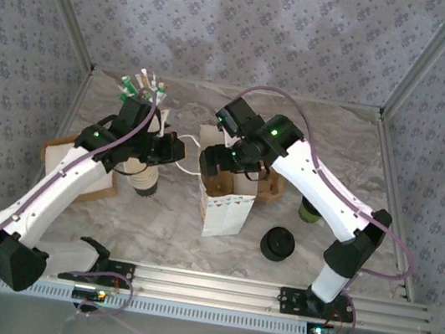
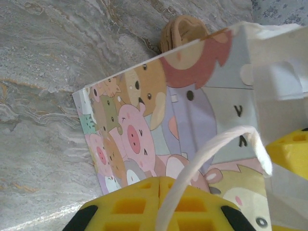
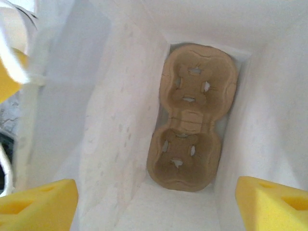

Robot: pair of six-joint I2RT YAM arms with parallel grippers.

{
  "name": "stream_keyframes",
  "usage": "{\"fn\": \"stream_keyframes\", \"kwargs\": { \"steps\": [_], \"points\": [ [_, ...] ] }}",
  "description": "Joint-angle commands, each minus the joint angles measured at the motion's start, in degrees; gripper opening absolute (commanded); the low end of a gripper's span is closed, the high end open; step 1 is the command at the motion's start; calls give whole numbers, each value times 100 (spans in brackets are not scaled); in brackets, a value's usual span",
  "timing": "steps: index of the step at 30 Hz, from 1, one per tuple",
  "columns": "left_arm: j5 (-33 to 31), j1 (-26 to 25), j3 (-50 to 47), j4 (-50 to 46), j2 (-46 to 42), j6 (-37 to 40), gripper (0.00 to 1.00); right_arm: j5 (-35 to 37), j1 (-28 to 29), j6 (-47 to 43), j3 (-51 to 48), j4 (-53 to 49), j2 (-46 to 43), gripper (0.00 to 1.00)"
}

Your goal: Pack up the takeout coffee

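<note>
A white paper bag (image 1: 224, 208) printed with cartoon animals (image 2: 159, 120) stands upright mid-table. My left gripper (image 1: 170, 152) is beside its left top edge, its yellow pads (image 2: 144, 202) shut on the bag's white cord handle (image 2: 211, 154). Over the bag's mouth my right gripper (image 1: 219, 162) is open, its fingertips spread wide inside the bag (image 3: 159, 207) with nothing between them. On the bag's floor lies a brown two-cup pulp carrier (image 3: 190, 120) with both wells empty. I cannot pick out the takeout coffee; dark green cups (image 1: 310, 211) stand partly hidden behind my right forearm.
A pile of black lids (image 1: 276, 243) sits right of the bag. More brown carriers (image 1: 268, 187) lie behind it. A cardboard box (image 1: 58, 160), a cream cup stack (image 1: 144, 180) and a holder of sticks (image 1: 144, 85) stand at the left.
</note>
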Motion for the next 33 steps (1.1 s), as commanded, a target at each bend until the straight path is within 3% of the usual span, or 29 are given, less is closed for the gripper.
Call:
{"fn": "stream_keyframes", "kwargs": {
  "steps": [1, 9, 17, 33],
  "points": [
    [-26, 79, 280, -108, -55, 99, 7, -157, 13, 29, 173, 165, -314, 89],
    [23, 272, 242, -210, -138, 170, 7, -203, -3, -54, 259, 449, -883, 100],
    [58, 439, 247, -361, -256, 233, 7, -23, -103, -220, -86, 489, -1536, 100],
    [36, 723, 486, -733, -416, 371, 7, -294, -992, -221, -1560, 582, -2765, 100]
  ]
}}
